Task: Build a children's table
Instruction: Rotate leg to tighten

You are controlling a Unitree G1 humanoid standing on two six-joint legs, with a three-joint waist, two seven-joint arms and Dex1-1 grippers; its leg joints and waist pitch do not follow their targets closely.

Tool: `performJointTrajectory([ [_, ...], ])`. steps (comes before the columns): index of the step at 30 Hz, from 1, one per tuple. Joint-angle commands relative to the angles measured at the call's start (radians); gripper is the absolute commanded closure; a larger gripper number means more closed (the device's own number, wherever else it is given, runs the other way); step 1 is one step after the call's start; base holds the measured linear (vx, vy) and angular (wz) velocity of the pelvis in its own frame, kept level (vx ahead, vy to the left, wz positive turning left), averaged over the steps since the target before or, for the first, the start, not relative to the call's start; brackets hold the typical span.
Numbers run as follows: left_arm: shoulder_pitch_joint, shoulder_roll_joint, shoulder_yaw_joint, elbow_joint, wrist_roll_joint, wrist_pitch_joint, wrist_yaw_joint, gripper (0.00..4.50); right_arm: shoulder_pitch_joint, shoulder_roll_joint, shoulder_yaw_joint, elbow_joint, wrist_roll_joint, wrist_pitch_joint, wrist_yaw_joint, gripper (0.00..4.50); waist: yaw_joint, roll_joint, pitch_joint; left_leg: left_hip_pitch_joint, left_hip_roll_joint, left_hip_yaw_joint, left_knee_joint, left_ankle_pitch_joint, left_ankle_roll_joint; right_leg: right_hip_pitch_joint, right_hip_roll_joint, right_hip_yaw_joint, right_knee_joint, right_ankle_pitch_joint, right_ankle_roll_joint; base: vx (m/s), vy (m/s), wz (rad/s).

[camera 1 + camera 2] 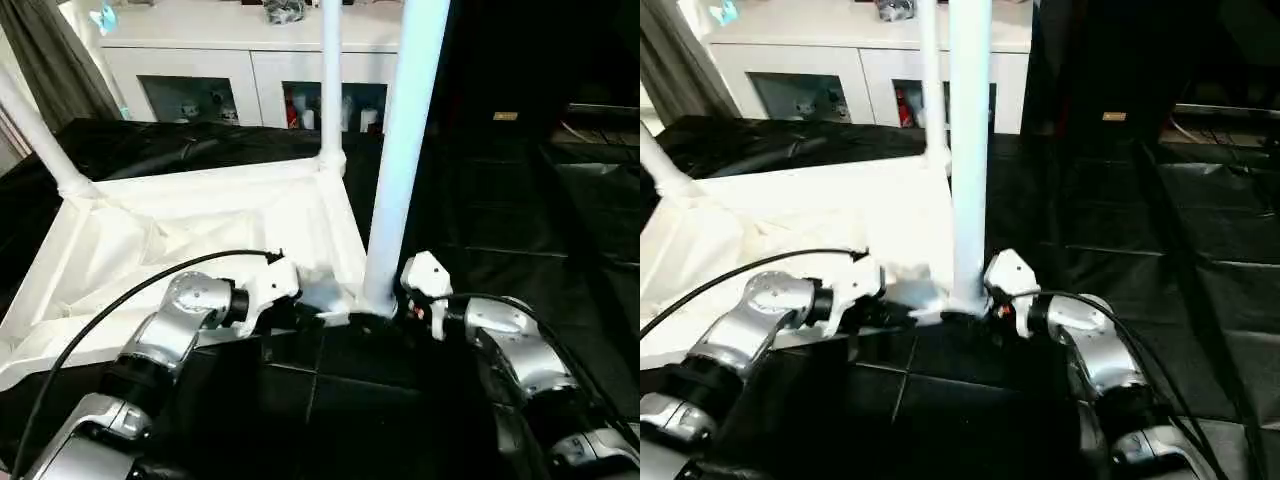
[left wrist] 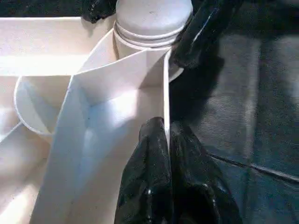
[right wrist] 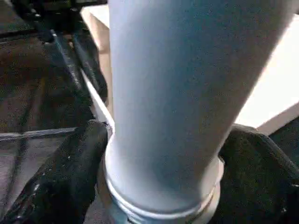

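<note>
The black table (image 1: 520,200) covers the whole scene, and at 12 o'clock beyond it stands a white cabinet (image 1: 250,40) with glass doors.

The white top (image 1: 200,220) lies upside down on the black sheet, spreading from the centre toward 9 o'clock, rim up and inner ribs showing. Three legs stand up out of its corner sockets. The nearest and thickest-looking leg (image 1: 405,150) rises from the corner near the picture's centre toward 12 o'clock. A second leg (image 1: 331,80) stands in the far corner, just at 11 o'clock from the first. A third leg (image 1: 35,130) leans out of the corner at 10 o'clock.

The silver forearms come in from 7 and 5 o'clock and meet at the near corner.

The right gripper (image 3: 161,154) is clamped around the near leg just above its ribbed end, one black finger (image 3: 60,172) on each side, touching it.

The left gripper (image 2: 167,140) pinches the top's thin rim wall between its two fingers (image 2: 145,172), right beside the socket that holds the near leg. In the left wrist view the right gripper's fingers sit at both sides of that leg's ribbed base.
</note>
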Motion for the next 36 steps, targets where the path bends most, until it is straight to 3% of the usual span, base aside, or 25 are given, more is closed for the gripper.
performJointTrajectory([
  [1, 0.023, -0.012, -0.028, -0.023, -0.038, 0.001, -0.064, 4.50, 0.005, -0.005, 0.010, -0.011, 0.006, 0.020, 0.027, 0.81, 0.001, -0.014, -0.053, -0.006, 0.045, -0.010, -0.062, -0.092, 0.094, 0.058, -0.086, 0.052, -0.071, -0.199, -0.194, 0.000, 0.000, 0.00],
  [8, 0.025, -0.010, -0.027, -0.023, -0.032, 0.002, -0.074, 4.50, 0.009, -0.006, 0.009, -0.011, 0.012, 0.028, 0.040, 1.35, 0.001, -0.015, -0.057, -0.009, 0.043, -0.011, -0.058, -0.068, 0.100, 0.061, -0.084, 0.050, -0.065, -0.142, -0.205, 0.000, 0.000, 0.00],
  [20, 0.028, -0.007, -0.034, -0.021, -0.021, 0.008, -0.076, 4.50, 0.025, 0.009, 0.016, -0.016, 0.008, 0.035, 0.032, 1.78, 0.001, -0.014, -0.058, -0.010, 0.043, -0.010, -0.057, -0.065, 0.100, 0.063, -0.085, 0.050, -0.064, -0.130, -0.209, 0.000, 0.000, 0.00],
  [23, 0.000, -0.027, -0.035, 0.047, 0.052, -0.016, 0.052, 4.50, 0.023, 0.062, 0.006, -0.010, -0.005, 0.069, -0.074, 1.80, 0.000, -0.013, -0.057, -0.008, 0.043, -0.011, -0.059, -0.069, 0.097, 0.061, -0.084, 0.049, -0.067, -0.146, -0.203, 0.000, 0.000, 0.00],
  [24, -0.001, -0.027, -0.036, 0.050, 0.054, -0.017, 0.057, 4.50, 0.023, 0.064, 0.005, -0.009, -0.006, 0.070, -0.078, 1.80, -0.002, -0.012, -0.056, -0.008, 0.043, -0.011, -0.060, -0.074, 0.094, 0.060, -0.083, 0.049, -0.068, -0.157, -0.200, 0.000, 0.000, 0.00],
  [27, -0.036, -0.068, -0.017, 0.117, 0.086, -0.001, 0.186, 4.50, 0.007, 0.114, -0.005, 0.031, -0.031, 0.095, -0.203, 1.81, -0.008, -0.014, -0.044, 0.005, 0.037, -0.011, -0.069, -0.162, 0.048, 0.053, -0.084, 0.050, -0.095, -0.365, -0.148, 0.000, 0.000, 0.00],
  [28, -0.044, -0.081, -0.007, 0.132, 0.085, 0.009, 0.216, 4.50, 0.004, 0.127, -0.008, 0.040, -0.037, 0.104, -0.234, 1.81, -0.008, -0.013, -0.042, 0.007, 0.039, -0.013, -0.072, -0.172, 0.041, 0.052, -0.086, 0.050, -0.097, -0.392, -0.143, 0.000, 0.000, 0.00],
  [29, -0.062, -0.103, 0.001, 0.157, 0.094, 0.025, 0.275, 4.50, 0.000, 0.152, -0.011, 0.050, -0.048, 0.117, -0.290, 1.81, -0.012, -0.019, -0.038, 0.008, 0.038, -0.014, -0.076, -0.199, 0.033, 0.053, -0.086, 0.049, -0.103, -0.447, -0.124, 0.000, 0.000, 0.00],
  [32, -0.091, -0.139, 0.017, 0.195, 0.112, 0.062, 0.391, 4.50, -0.011, 0.196, -0.024, 0.071, -0.063, 0.145, -0.391, 1.81, -0.020, -0.015, -0.030, 0.024, 0.035, -0.018, -0.081, -0.270, 0.013, 0.042, -0.088, 0.047, -0.121, -0.576, -0.086, 0.000, 0.000, 0.00],
  [34, -0.110, -0.169, 0.036, 0.221, 0.112, 0.086, 0.469, 4.50, -0.021, 0.228, -0.036, 0.089, -0.081, 0.162, -0.482, 1.81, -0.026, -0.015, -0.031, 0.026, 0.034, -0.021, -0.083, -0.287, 0.012, 0.041, -0.090, 0.045, -0.129, -0.603, -0.070, 0.000, 0.000, 0.00],
  [36, -0.144, -0.219, 0.065, 0.276, 0.112, 0.104, 0.591, 4.50, -0.047, 0.276, -0.066, 0.136, -0.110, 0.193, -0.654, 1.81, -0.032, -0.015, -0.034, 0.031, 0.034, -0.024, -0.086, -0.296, 0.009, 0.039, -0.089, 0.045, -0.128, -0.570, -0.080, 0.000, 0.000, 0.00],
])
